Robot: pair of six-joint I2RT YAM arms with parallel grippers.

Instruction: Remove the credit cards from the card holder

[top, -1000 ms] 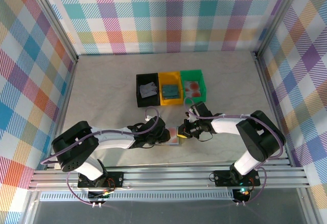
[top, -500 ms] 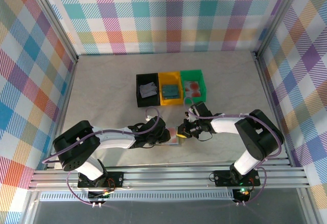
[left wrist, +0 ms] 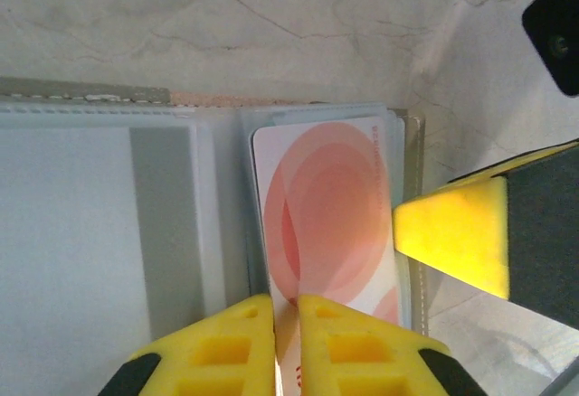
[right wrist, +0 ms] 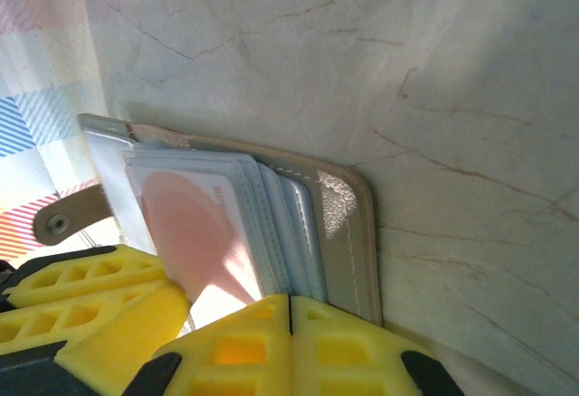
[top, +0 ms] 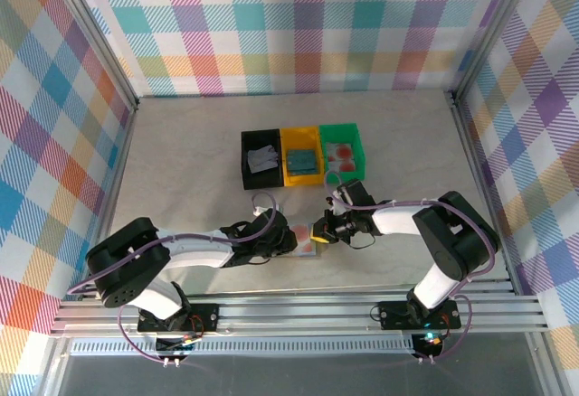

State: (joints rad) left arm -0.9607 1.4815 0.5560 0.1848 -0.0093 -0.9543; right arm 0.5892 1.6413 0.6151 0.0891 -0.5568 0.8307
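We begin at the left panel of the flat grey folding card holder (left wrist: 90,251), which lies open on the pale marbled tabletop (left wrist: 271,16). We can make out no card in that blue-grey pocket. At the holder's middle fold, the left gripper (left wrist: 285,324) has its yellow fingers nearly together at the near edge of a reddish-pink plastic card (left wrist: 326,220). Most of that card is still tucked in the holder's right-hand pocket, and it is not yet gripped or drawn out.

At the holder's right edge, the right gripper (right wrist: 289,346) has its yellow fingers closed flat against each other, with no gap between them. They seem to rest on the cover's rim as if to pin it, though we cannot tell whether any of the cover is caught between them. More pocket leaves are stacked under the pink card, and we cannot say whether they hold anything.

Beyond the holder, on its far side from the arms, three small trays stand in a row:
- The black box-like tray (top: 246,163) holds a whitish-grey card (top: 263,158).
- The yellow tray (top: 302,179) holds a teal card (top: 301,159).
- The green tray (top: 342,128) holds a reddish card (top: 340,153).

We judge the task well along — several cards appear to be out and sorted already. What is left is at least the pink card, plus whatever the hidden pockets may contain.
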